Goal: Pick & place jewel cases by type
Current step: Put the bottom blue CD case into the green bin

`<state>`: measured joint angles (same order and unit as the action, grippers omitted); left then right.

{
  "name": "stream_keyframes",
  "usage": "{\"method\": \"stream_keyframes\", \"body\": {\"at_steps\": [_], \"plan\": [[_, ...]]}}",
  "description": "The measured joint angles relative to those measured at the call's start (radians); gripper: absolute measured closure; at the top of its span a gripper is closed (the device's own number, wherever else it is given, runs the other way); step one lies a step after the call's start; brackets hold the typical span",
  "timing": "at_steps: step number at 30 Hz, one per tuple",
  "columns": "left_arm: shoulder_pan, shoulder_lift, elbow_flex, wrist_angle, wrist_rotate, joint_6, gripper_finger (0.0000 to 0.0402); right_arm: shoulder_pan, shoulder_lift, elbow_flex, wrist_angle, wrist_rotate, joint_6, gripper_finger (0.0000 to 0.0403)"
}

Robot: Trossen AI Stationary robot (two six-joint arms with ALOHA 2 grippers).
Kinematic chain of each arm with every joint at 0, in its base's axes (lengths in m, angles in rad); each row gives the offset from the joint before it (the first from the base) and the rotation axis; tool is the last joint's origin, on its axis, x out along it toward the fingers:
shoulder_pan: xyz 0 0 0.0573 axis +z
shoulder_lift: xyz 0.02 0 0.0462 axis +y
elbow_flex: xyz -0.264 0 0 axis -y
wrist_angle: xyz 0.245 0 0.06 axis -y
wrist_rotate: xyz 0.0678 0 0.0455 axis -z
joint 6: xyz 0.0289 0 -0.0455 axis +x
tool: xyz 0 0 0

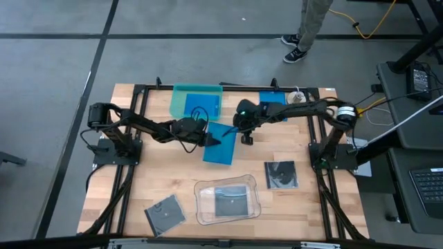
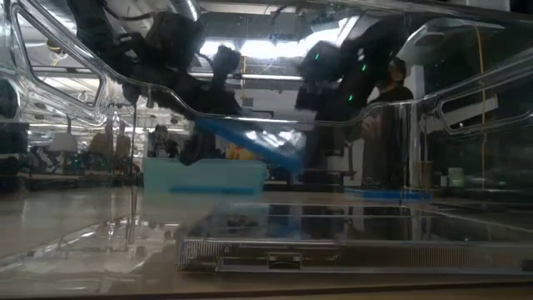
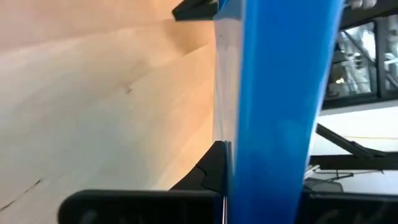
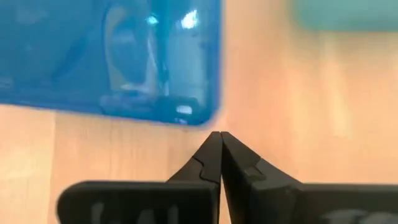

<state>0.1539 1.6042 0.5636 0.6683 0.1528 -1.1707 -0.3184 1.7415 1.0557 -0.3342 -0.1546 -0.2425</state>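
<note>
Left pincer (image 1: 213,140) lifts a solid bright-blue flat square jewel case (image 1: 220,143)

Clenched on the case's edge, it holds it tilted above mid-worktop (image 1: 304,207); right pincer (image 1: 246,138), pinched empty, hovers beside. Next: carry toward the translucent teal tray (image 1: 181,104) at 12 o'clock.

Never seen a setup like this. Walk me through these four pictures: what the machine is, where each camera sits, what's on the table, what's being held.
Two dark robot arms work at a wooden table. One camera looks straight down, one sits at table height, one rides on each wrist. The left gripper is shut on a blue jewel case, tilted off the table. The right gripper is shut and empty beside it. Also there: a teal tray, a clear tray holding a dark case, and two more dark cases.
</note>
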Motion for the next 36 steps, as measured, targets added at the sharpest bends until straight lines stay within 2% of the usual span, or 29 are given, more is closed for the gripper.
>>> {"method": "stream_keyframes", "body": {"at_steps": [10,17,21,24,28,32,36], "plan": [[0.073,-0.189,0.0,-0.015,-0.004,0.152,0.0396,-0.014,-0.305,0.0,-0.078,0.121,0.077,0.0393],[0.135,-0.36,0.0,-0.023,-0.005,0.22,0.0396,-0.01,-0.443,0.0,-0.134,0.147,0.164,0.0393],[0.172,-0.455,0.018,-0.05,-0.005,0.244,0.0397,0.012,-0.521,0.0,-0.146,0.237,0.157,0.0393],[0.197,-0.518,0.056,-0.126,0.001,0.284,0.0397,0.027,-0.588,0.0,-0.144,0.291,0.151,0.0393],[0.22,-0.576,0.158,-0.337,0.021,0.367,0.0397,0.037,-0.68,0.0,-0.143,0.306,0.136,0.0393],[0.235,-0.588,0.293,-0.535,0.052,0.461,0.0397,0.05,-0.765,0.0,-0.133,0.329,0.158,0.0393],[0.245,-0.587,0.416,-0.623,0.059,0.56,0.0397,0.069,-0.838,0.0,-0.103,0.331,0.16,0.0393]]}}
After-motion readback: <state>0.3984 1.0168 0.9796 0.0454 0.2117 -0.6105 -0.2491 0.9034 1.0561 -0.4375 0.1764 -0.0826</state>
